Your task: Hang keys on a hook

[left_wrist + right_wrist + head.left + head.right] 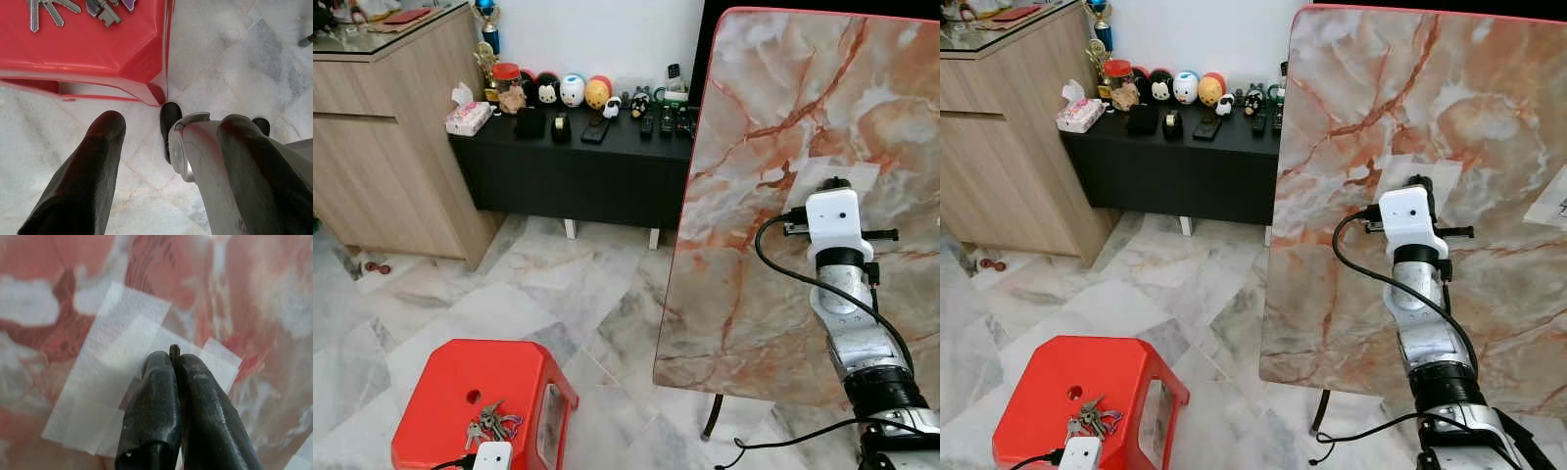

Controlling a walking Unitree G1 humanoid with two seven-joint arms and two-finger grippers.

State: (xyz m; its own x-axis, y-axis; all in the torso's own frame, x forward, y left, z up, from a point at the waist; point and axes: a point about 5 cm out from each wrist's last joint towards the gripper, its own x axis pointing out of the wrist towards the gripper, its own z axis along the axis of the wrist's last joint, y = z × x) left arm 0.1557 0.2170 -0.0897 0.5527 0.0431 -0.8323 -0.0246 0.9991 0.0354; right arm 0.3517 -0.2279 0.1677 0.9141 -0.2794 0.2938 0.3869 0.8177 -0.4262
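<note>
The keys [487, 423] lie in a loose bunch on top of a red stool [440, 392] standing on the marble floor [509, 294], low at the robot's left. The left gripper [166, 147] hangs beside the stool, off its near edge and above the floor, its jaws spread wide with nothing between them; in the left wrist view the keys show at the top edge of the picture, well apart from the black fingers [93, 171]. The right arm [852, 323] is raised toward a marble-patterned slab [783, 117] that stands tilted on edge at the robot's right, with a thin dark leg [713, 416] under it. The right gripper [175, 363] is pressed up to a patch of white tape [112, 382] stuck on the slab's face, jaws pressed together on a thin dark sliver [174, 351] that pokes out just past the tips; whether this is the hook cannot be told. Behind the stool a low black cabinet [568, 166] runs along the wall, carrying a row of small figurines [570, 90], a tissue pack [468, 117] and some remotes [664, 121]. A wooden cupboard [382, 147] stands at its left end.
</note>
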